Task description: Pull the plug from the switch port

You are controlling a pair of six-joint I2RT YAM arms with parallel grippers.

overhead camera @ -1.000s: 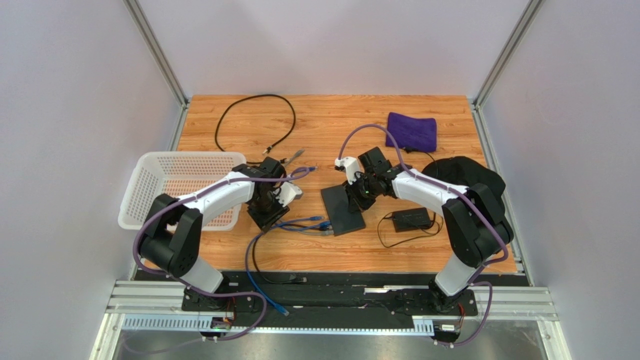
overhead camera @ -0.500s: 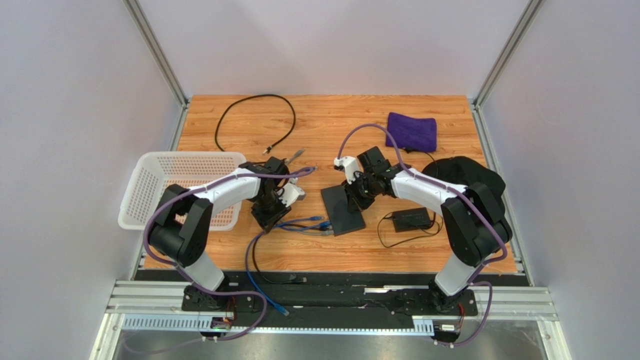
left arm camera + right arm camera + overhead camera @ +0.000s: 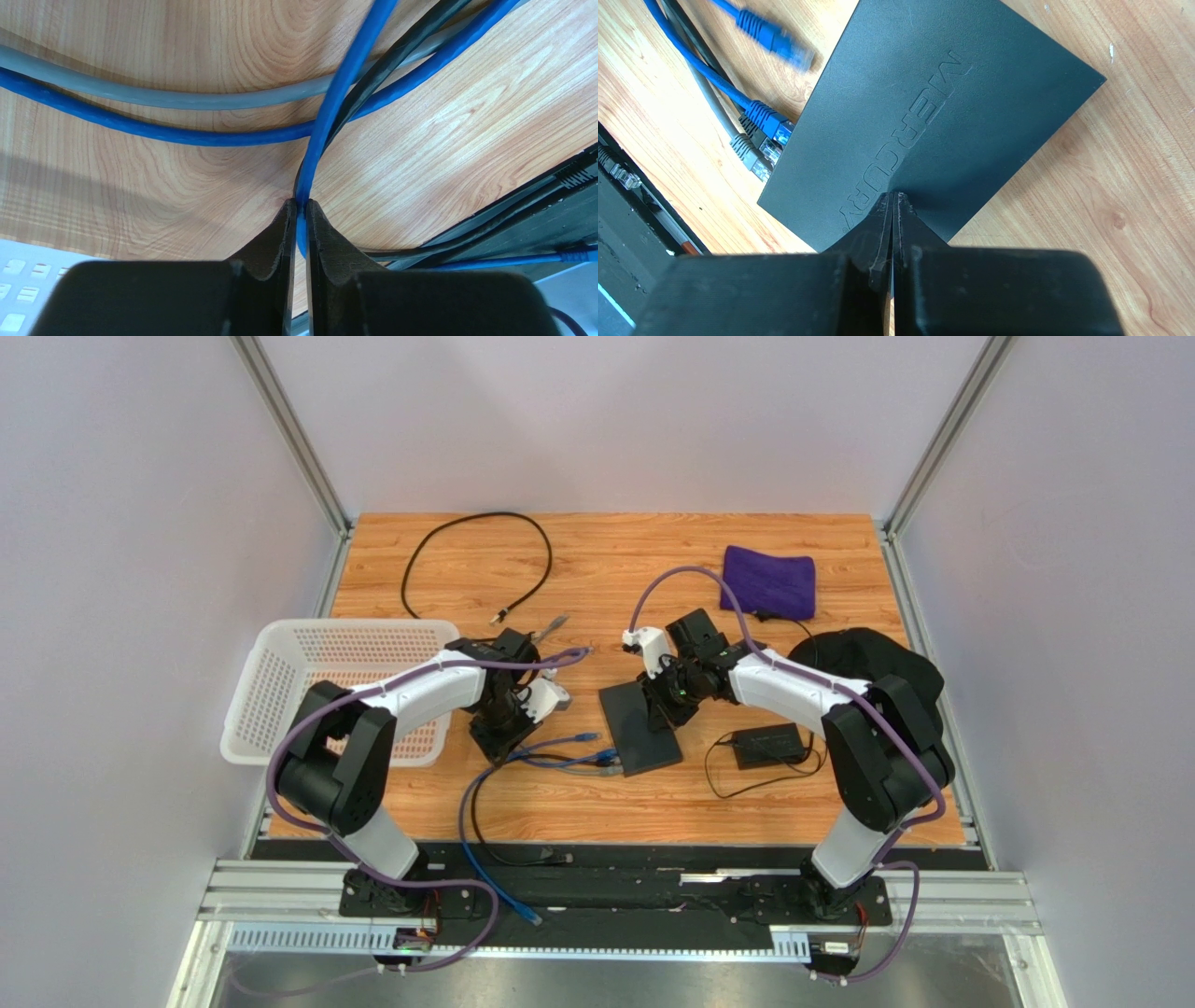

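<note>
On the wooden table (image 3: 617, 560) the switch (image 3: 640, 730) lies flat at mid-table between the two arms, its socket edge turned toward the left arm. The right gripper (image 3: 893, 198), fingers pressed together, bears tip-down on the switch's lid, evidently to pin the box so a pull will not drag it. The left gripper (image 3: 300, 210) is clamped on a blue cable (image 3: 335, 98) just above the wood, near where it crosses a grey cable (image 3: 175, 98). The blue cable probably runs to the loose blue plug (image 3: 772, 127) beside the switch, though the views don't trace it.
</note>
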